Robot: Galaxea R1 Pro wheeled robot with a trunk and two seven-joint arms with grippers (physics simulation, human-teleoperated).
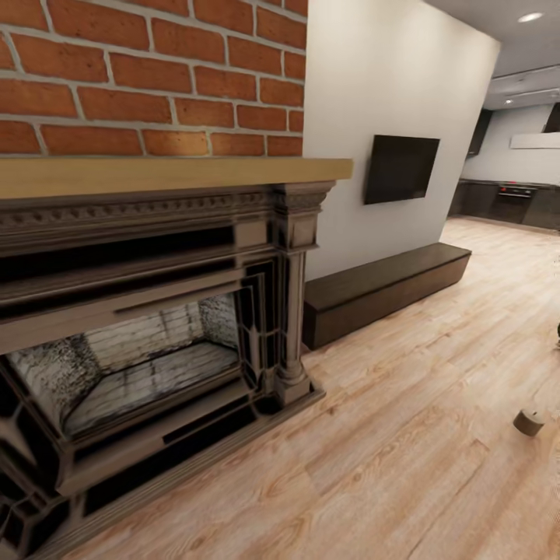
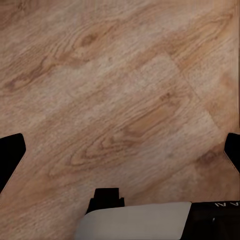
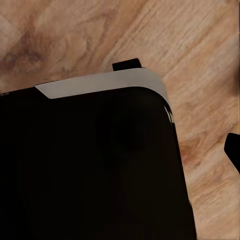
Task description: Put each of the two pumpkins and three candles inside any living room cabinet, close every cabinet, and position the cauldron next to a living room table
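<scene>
Left gripper [image 2: 120,150] hangs over bare wood floor [image 2: 125,100] with its two dark fingertips spread wide at the edges of the left wrist view and nothing between them, so it's released and empty. Right gripper is a different story: the right wrist view is mostly a big black housing with one fingertip [image 3: 233,150] peeking at the edge, so I can't tell whether it's released or clenched.

Closest in the head view is the fireplace [image 1: 155,334] with its pale mantel under red brick. Out on the floor to the right sits a small tan cylinder [image 1: 530,421], possibly a candle, though it's too small to be sure.

Further back, the cabinet [image 1: 389,284] sits on the floor against the white wall, under the wall TV [image 1: 400,167], all fronts looking shut. Its long axis runs along the wall, from just right of the fireplace away toward the kitchen [image 1: 505,198] at the far end. The drawer fronts face out into the room.

My read: this is a travel step with nothing in hand. To do it well, I'd swing toward that little cylinder, square up, and keep the arms tucked clear of the fireplace column [image 1: 294,295].
</scene>
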